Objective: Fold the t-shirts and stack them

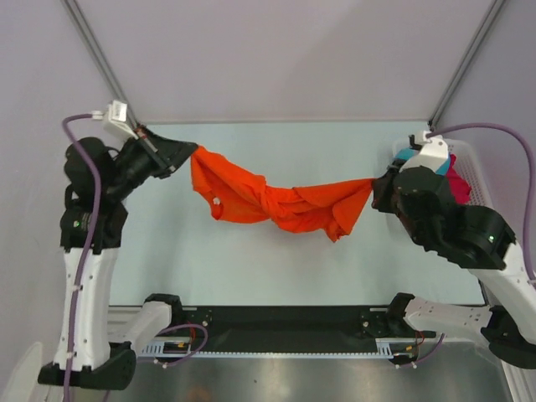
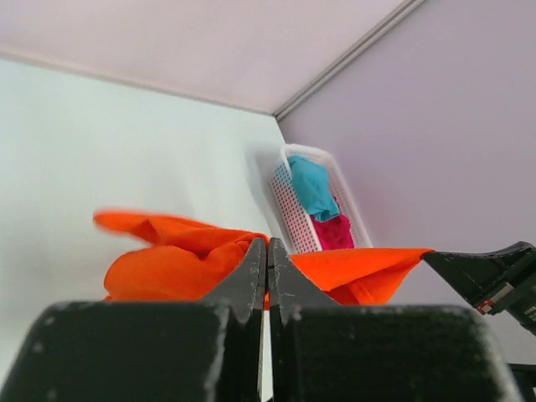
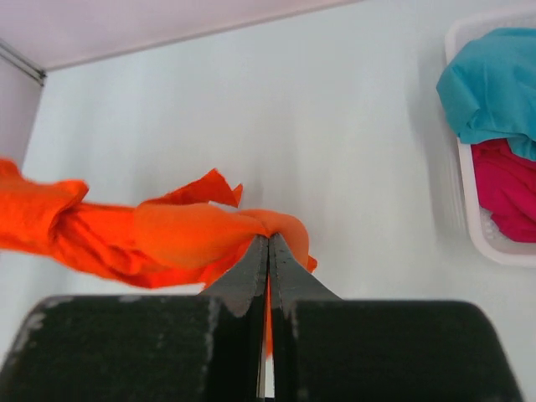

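The orange t-shirt (image 1: 276,201) hangs twisted in the air between both grippers, above the table. My left gripper (image 1: 191,153) is shut on its left end (image 2: 184,260). My right gripper (image 1: 376,186) is shut on its right end (image 3: 209,239). The teal t-shirt (image 3: 490,88) and the magenta-pink t-shirt (image 3: 507,188) lie bunched in the white basket (image 3: 469,209) at the table's far right; they also show in the left wrist view, teal (image 2: 311,186) above pink (image 2: 335,233).
The white slotted basket (image 1: 473,180) stands at the right edge behind my right arm. The pale table (image 1: 251,268) lies under the hanging shirt. Grey walls close in at the back and sides.
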Robot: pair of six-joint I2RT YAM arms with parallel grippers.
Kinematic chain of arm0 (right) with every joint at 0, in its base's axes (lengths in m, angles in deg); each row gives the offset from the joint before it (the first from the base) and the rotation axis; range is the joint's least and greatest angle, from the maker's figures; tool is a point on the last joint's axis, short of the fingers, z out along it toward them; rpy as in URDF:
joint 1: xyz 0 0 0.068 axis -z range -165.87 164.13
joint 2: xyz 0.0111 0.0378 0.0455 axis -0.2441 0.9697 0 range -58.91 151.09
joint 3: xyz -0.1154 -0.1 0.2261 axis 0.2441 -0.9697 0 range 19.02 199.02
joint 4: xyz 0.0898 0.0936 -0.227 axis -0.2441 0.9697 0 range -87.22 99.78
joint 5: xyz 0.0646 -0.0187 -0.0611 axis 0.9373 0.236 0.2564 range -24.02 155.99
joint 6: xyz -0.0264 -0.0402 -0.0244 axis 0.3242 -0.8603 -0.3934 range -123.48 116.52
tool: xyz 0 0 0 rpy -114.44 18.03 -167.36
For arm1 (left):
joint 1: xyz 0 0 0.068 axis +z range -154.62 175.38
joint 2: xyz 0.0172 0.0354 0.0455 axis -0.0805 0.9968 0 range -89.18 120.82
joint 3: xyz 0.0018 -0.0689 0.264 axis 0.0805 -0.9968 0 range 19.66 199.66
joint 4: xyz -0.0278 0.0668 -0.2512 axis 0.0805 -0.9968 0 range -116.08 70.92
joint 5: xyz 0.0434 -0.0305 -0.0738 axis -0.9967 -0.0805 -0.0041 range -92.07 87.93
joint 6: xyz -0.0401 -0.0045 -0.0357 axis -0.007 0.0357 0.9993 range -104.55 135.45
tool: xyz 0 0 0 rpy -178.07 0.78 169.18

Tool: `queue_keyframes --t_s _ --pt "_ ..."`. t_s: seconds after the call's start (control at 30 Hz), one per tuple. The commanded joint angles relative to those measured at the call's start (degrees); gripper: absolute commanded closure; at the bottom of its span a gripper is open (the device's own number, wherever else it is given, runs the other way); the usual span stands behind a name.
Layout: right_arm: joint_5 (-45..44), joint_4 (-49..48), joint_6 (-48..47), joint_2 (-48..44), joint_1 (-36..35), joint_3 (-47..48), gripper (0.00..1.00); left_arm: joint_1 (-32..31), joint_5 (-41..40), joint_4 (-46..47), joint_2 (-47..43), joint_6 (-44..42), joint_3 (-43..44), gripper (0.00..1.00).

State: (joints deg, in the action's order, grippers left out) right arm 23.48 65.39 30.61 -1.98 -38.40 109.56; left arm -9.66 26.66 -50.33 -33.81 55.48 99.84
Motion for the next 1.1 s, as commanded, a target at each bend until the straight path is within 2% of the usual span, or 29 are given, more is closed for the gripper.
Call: queue_keyframes --t_s 0.0,0.17,0.27,0.33,0.43,0.47,0.53,0.57,0.67,0.83,0.9,1.0,1.07 --pt "-2.33 0.06 0.54 -2.08 -0.73 3.67 1.00 3.19 1.50 -7.59 -1.58 -1.18 7.24 1.00" --pt "-4.50 -3.54 -2.62 -3.58 -0.73 3.50 1.00 4.42 -2.27 -9.45 -2.20 -1.97 10.96 1.00" --pt "-8.90 -4.25 -4.46 -2.79 -0.38 2.63 1.00 7.49 -2.28 -9.80 -0.98 -2.50 10.00 1.00" --pt "-8.31 -5.73 -5.95 -1.56 2.60 0.79 1.00 8.81 -0.71 -7.44 0.08 -2.07 7.37 1.00" --pt "3.44 -7.67 -7.80 2.74 13.65 -3.68 1.00 9.34 0.09 -4.97 3.07 -1.80 3.50 1.00" --pt "10.18 -8.81 -7.72 4.49 15.86 -5.97 1.00 9.34 0.53 -3.57 3.59 -1.71 2.36 1.00" --pt "13.57 -14.33 -7.63 5.56 18.42 -11.06 1.00 9.87 0.89 -2.16 4.04 -1.62 -1.59 1.00" --pt "15.50 -16.36 -7.63 6.35 18.69 -16.66 1.00 9.96 0.89 -1.11 4.04 -1.71 -2.83 1.00" --pt "19.81 -22.34 -7.28 12.40 20.54 -23.11 1.00 11.01 1.76 -0.22 4.30 -2.50 -7.31 1.00" --pt "22.63 -26.66 -7.54 27.06 20.89 -24.19 1.00 12.77 3.26 0.66 4.48 -3.90 -12.15 1.00" --pt "23.08 -26.75 -7.98 29.99 20.81 -22.61 0.99 13.56 3.87 0.75 4.39 -4.43 -13.03 1.00" --pt "22.99 -25.79 -8.42 31.32 19.49 -20.76 0.74 14.61 4.75 0.22 4.74 -5.66 -13.56 1.00" --pt "22.38 -25.52 -8.60 29.40 18.35 -19.88 0.65 15.14 5.46 0.39 4.74 -6.02 -14.09 1.00"
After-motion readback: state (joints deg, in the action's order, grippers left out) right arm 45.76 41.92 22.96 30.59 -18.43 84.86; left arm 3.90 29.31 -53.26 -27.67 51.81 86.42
